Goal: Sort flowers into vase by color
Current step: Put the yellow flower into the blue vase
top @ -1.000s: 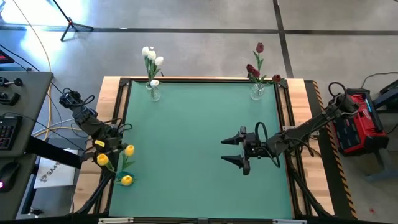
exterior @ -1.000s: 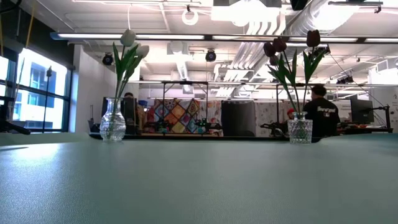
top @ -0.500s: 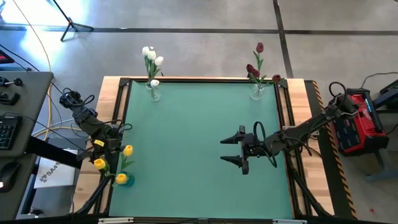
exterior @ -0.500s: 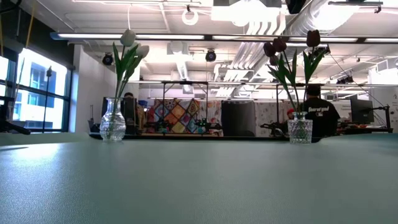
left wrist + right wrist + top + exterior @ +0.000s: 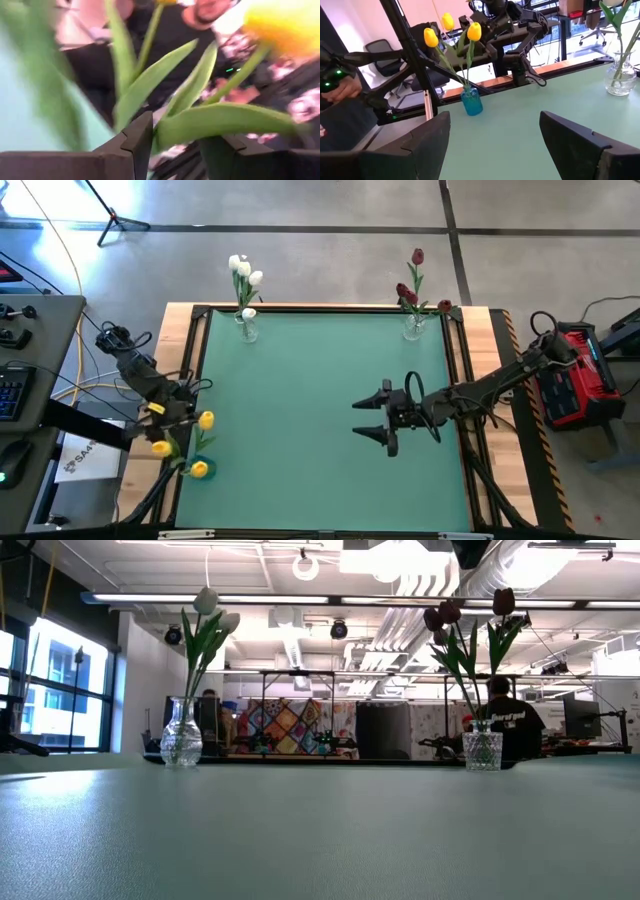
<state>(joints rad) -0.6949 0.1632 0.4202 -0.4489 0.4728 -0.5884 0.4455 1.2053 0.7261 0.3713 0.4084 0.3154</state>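
Observation:
Three yellow flowers (image 5: 474, 31) stand over a small blue vase (image 5: 471, 102) at the table's left edge. Their heads (image 5: 206, 420) cluster beside my left gripper (image 5: 172, 418), which is part open around the greenery of one of them. My right gripper (image 5: 358, 418) hovers open over the table's right half and points level toward the blue vase with nothing between its fingers. White flowers (image 5: 243, 270) stand in a clear vase (image 5: 246, 328) at the far left. Dark red flowers (image 5: 410, 290) stand in a clear vase (image 5: 414, 328) at the far right. My left gripper has a yellow flower's green stem and leaf (image 5: 210, 125) between its two parted fingers (image 5: 137, 137), not pinched. The fingers come about level from the table's left side. The yellow head (image 5: 282, 22) rises past them. Whether that stem's lower end is in the blue vase I cannot tell.
Most of the green mat (image 5: 320, 380) between the vases is bare. A raised frame (image 5: 455, 380) runs round the table. A red device (image 5: 575, 375) sits past the right edge and a desk with a keyboard (image 5: 10, 390) past the left. People show in the room behind (image 5: 505, 725).
One yellow head beside my left gripper has swung a little toward the table's near edge. The other two heads have hardly shifted. A person in the room behind has moved a little sideways.

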